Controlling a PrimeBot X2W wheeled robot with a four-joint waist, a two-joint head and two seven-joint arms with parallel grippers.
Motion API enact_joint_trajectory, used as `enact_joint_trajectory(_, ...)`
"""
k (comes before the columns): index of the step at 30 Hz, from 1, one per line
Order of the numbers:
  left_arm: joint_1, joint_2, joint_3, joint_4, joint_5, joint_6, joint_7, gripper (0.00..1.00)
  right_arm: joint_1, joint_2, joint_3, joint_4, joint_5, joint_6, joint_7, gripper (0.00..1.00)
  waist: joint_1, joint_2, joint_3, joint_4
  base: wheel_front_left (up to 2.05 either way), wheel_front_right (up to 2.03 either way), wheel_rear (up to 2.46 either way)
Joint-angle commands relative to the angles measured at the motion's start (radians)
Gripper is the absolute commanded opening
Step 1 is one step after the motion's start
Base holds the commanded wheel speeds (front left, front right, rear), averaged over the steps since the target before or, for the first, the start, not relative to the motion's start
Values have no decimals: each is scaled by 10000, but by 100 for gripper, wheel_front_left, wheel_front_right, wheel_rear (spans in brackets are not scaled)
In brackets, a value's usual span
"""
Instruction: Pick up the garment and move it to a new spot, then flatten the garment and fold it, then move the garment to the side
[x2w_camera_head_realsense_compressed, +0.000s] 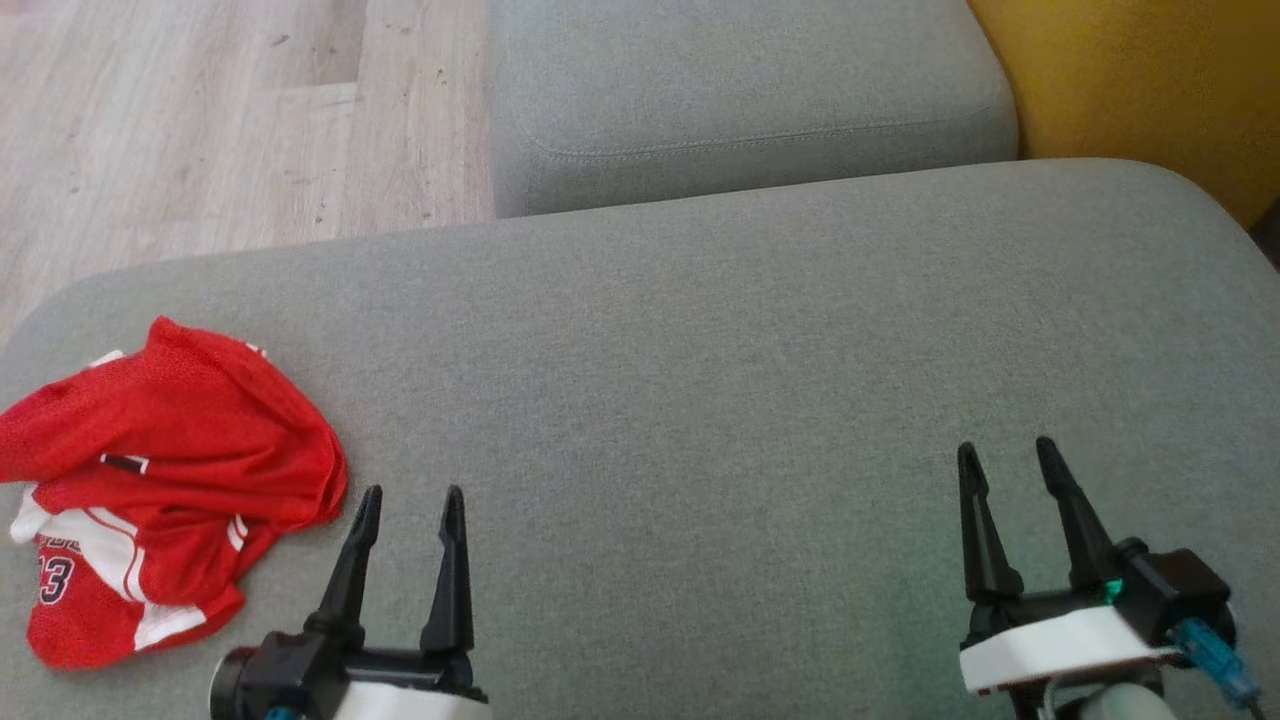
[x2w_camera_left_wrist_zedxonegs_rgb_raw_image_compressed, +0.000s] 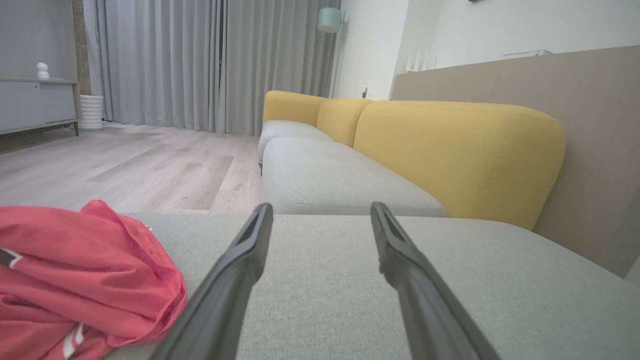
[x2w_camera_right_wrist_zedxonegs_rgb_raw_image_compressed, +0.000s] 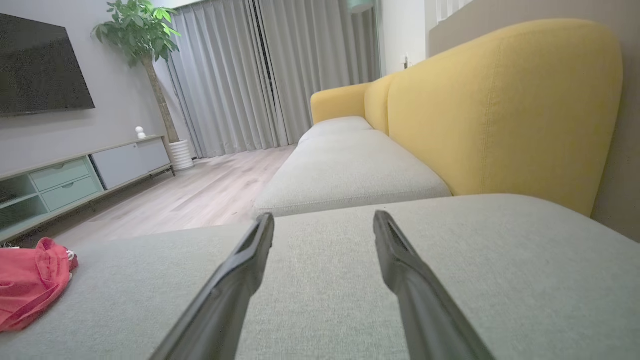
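Garment (x2w_camera_head_realsense_compressed: 160, 480) crumpled, just beside left gripper (x2w_camera_head_realsense_compressed: 412, 500)

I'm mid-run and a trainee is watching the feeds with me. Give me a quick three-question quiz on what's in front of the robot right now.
1. Multiple choice: where is the red garment?
A) spread flat on a table
B) crumpled on the grey seat cushion, at the robot's left
C) folded in a basket
2. True or false: the left pincer is shut on the garment.
3. Short answer: which is nearer the garment, the left pincer or the right pincer?

Key
1. B
2. False: its jaws stand open with nothing between them.
3. Left
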Motion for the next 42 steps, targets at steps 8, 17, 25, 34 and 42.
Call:
enact_joint_trajectory(8,-330,-120,381,596,-630,-540,-122,100,-390,-95,200,112,472,77,-109,100,0,0,-6,-31,0,0,0)
enact_joint_trajectory(17,-421,-122,349,695,-779,-563,-122,100,-372,-95,186,153,627,77,-109,100,0,0,-34,44,0,0,0)
enact_joint_trajectory(25,-379,-123,564,761,-638,-394,-122,100,-313,-95,630,176,779,77,-109,100,0,0,-142,678,0,0,0)
enact_joint_trajectory(34,-181,-123,1196,705,-527,-404,-122,100,-134,-95,1284,222,1036,77,-109,100,0,0,-285,1776,0,0,0)
enact_joint_trajectory(42,-12,-123,1525,648,-492,-478,-122,100,-40,-95,1586,238,1248,77,-109,100,0,0,-412,2669,0,0,0)
